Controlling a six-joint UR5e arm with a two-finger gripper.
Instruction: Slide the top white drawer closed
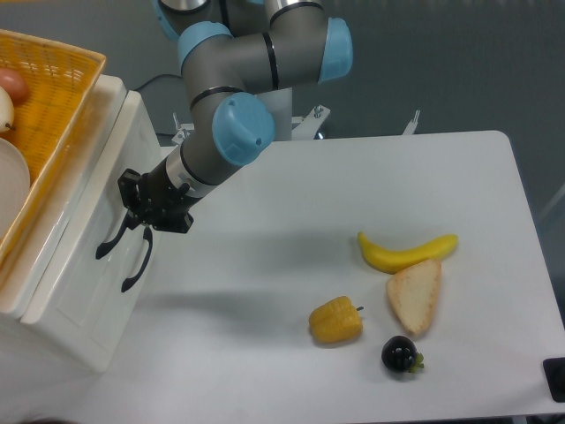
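The small white cabinet (66, 291) stands at the table's left edge. The top white drawer (106, 185) is pushed in, its front almost level with the cabinet face. Its black curved handle (108, 240) sits just below my fingertips, and the lower drawer's handle (134, 268) is right beside it. My gripper (134, 205) is shut, its black tips pressed against the top drawer's front just above the handle. It holds nothing.
An orange woven basket (62, 97) with food and a white plate sits on top of the cabinet. To the right on the white table (291, 194) lie a banana (406, 252), a bread slice (415, 296), a yellow pepper (335, 321) and a dark fruit (400, 353).
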